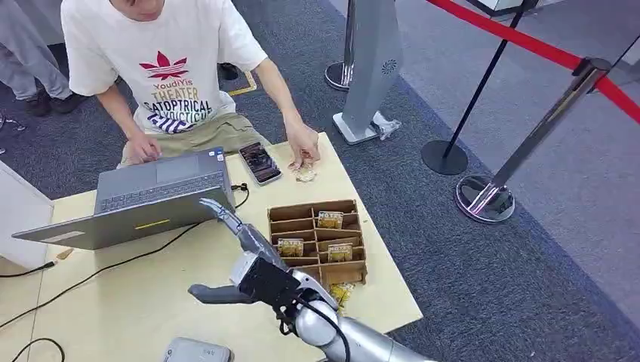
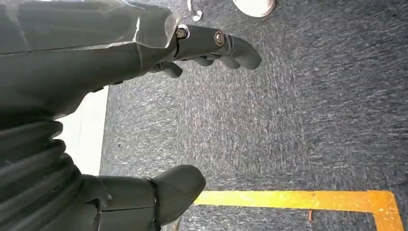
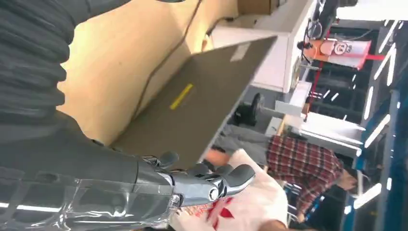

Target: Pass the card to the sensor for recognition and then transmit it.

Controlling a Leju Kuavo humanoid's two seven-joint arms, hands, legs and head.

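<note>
A brown cardboard divider box stands on the pale wooden table and holds three yellow-printed cards. Another such card lies just in front of the box. My right hand hovers over the table left of the box, holding nothing. Its fingers stretch toward the laptop lid and its thumb sticks out sideways. The right wrist view shows the same right hand in front of the laptop lid. My left hand hangs over dark carpet with nothing in it, its fingers loosely bent.
A person sits across the table at an open laptop, one hand beside a small round item and a phone. A grey device lies at the table's near edge. Black cables cross the table. Stanchions stand on the right.
</note>
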